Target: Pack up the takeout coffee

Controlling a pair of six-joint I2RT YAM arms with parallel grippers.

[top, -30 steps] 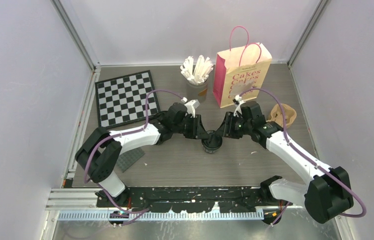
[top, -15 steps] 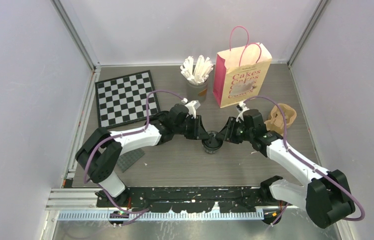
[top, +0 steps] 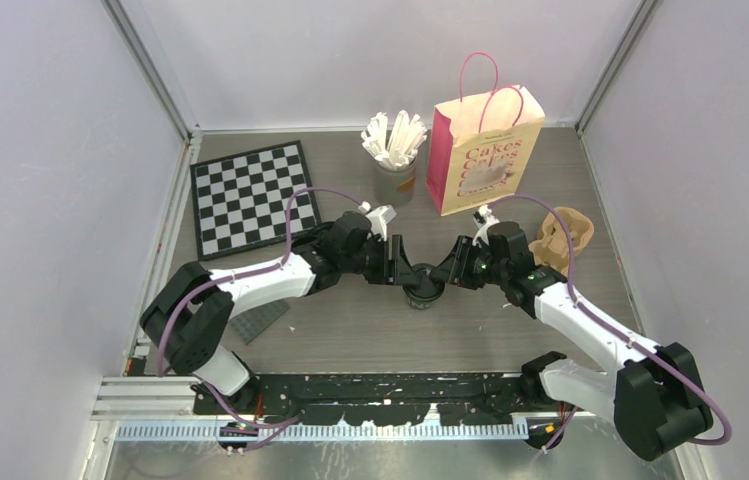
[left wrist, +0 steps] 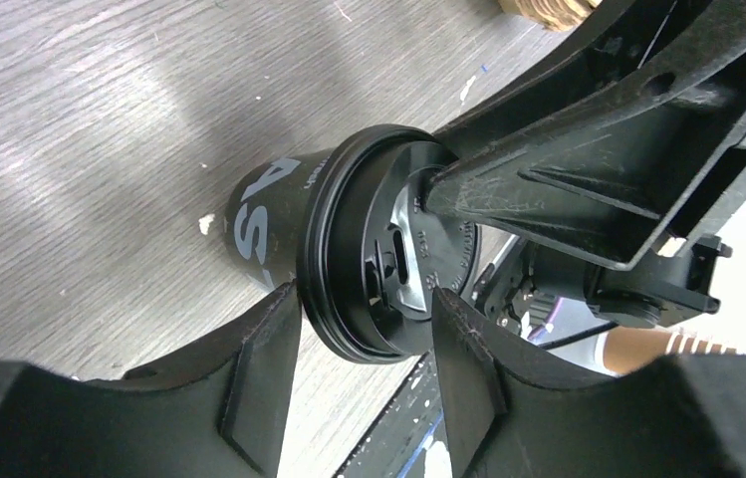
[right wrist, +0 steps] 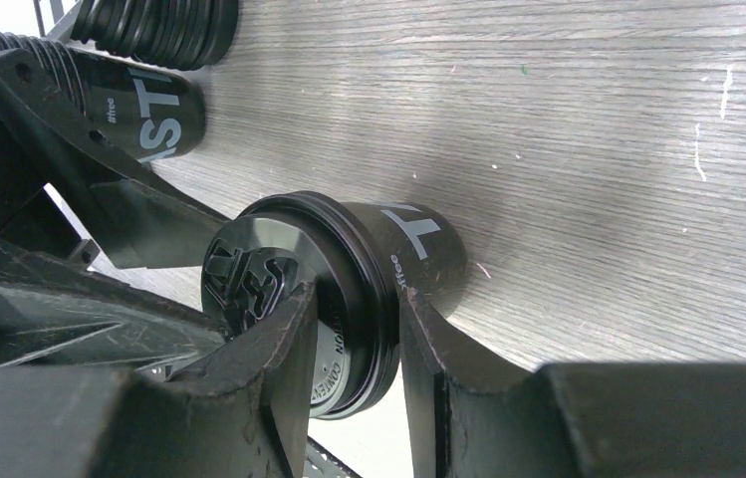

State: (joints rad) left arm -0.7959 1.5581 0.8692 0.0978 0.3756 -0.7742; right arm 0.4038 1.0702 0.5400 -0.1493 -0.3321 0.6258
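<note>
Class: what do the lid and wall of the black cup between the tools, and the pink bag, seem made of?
The round black lid looks like glossy, embossed plastic; the small black cup has a matte printed wall, probably coated paper; the tall pink bag seems folded paper.

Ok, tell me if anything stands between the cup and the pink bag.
Nothing visible on the table stands between the coffee cup and the pink bag; only the right gripper sits on that side.
</note>
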